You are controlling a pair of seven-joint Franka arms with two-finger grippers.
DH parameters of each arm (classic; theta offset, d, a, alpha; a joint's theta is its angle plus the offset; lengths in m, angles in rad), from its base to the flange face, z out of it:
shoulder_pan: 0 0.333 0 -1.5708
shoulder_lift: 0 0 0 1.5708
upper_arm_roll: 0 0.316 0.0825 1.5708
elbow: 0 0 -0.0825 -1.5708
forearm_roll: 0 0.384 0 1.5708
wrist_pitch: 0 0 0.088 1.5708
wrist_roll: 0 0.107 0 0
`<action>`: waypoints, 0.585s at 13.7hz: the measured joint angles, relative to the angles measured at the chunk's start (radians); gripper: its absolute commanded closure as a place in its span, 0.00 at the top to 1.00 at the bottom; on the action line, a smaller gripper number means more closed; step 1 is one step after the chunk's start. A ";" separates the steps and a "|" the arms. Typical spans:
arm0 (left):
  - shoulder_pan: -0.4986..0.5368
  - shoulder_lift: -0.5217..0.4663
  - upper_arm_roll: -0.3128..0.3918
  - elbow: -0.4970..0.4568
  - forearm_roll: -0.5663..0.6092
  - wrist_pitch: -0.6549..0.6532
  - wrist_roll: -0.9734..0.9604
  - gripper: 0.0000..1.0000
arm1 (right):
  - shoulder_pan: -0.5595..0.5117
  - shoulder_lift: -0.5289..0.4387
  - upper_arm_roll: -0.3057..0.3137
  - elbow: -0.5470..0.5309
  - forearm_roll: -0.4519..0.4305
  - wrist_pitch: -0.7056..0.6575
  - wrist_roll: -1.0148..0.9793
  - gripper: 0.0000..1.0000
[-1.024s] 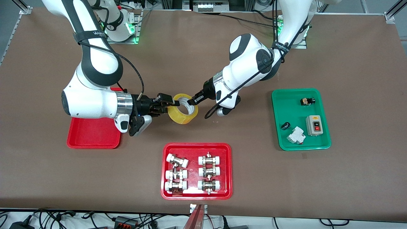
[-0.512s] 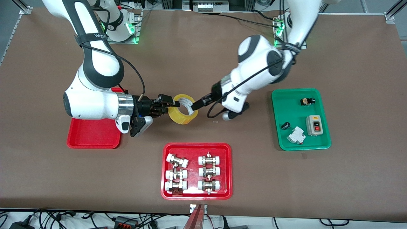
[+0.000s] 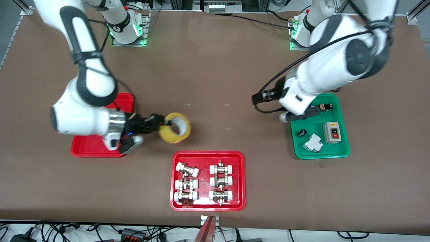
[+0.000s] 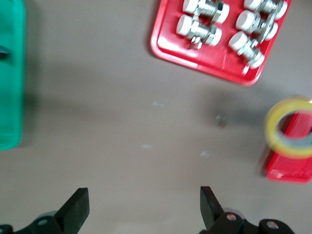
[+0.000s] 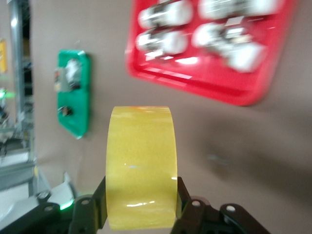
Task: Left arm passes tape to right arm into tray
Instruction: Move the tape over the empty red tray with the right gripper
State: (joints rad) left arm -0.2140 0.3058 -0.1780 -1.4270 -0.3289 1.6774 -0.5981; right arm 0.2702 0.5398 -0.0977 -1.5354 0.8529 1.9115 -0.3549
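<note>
High front camera facing both arms, wrist cameras looking down, all sharing wide red tray (image 3: 207,154)

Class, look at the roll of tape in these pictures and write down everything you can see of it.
The tape is a roll of translucent yellow packing tape with a white inner core. The right gripper is shut on its band, fingers pressing both flat faces, and holds it on edge in the air over bare table, between the plain red tray and the red tray of fittings. Nothing else touches it.
</note>
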 measured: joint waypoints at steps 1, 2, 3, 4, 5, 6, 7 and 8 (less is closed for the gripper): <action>0.032 0.000 0.003 0.020 0.019 -0.058 0.054 1.00 | -0.037 0.005 -0.016 -0.009 -0.009 -0.007 0.017 0.20; 0.067 0.000 0.005 0.031 0.069 -0.111 0.114 1.00 | -0.079 0.005 -0.029 -0.019 -0.028 -0.024 0.036 0.20; 0.100 0.000 0.005 0.042 0.132 -0.153 0.186 1.00 | -0.124 0.005 -0.039 -0.025 -0.049 -0.056 0.048 0.20; 0.133 -0.003 0.005 0.054 0.174 -0.185 0.262 1.00 | -0.176 0.006 -0.050 -0.030 -0.061 -0.102 0.057 0.20; 0.169 -0.010 0.006 0.063 0.197 -0.221 0.336 1.00 | -0.236 0.007 -0.055 -0.034 -0.066 -0.150 0.059 0.20; 0.212 -0.020 0.006 0.066 0.212 -0.258 0.403 1.00 | -0.296 0.012 -0.058 -0.039 -0.068 -0.194 0.059 0.20; 0.258 -0.030 0.007 0.066 0.216 -0.285 0.461 1.00 | -0.350 0.022 -0.058 -0.043 -0.069 -0.227 0.059 0.20; 0.292 -0.036 0.008 0.065 0.229 -0.300 0.498 1.00 | -0.389 0.037 -0.058 -0.046 -0.070 -0.249 0.053 0.20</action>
State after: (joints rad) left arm 0.0781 0.2694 -0.1703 -1.3625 -0.1000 1.3771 -0.1006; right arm -0.1187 0.5765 -0.1562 -1.5810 0.7833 1.6625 -0.3017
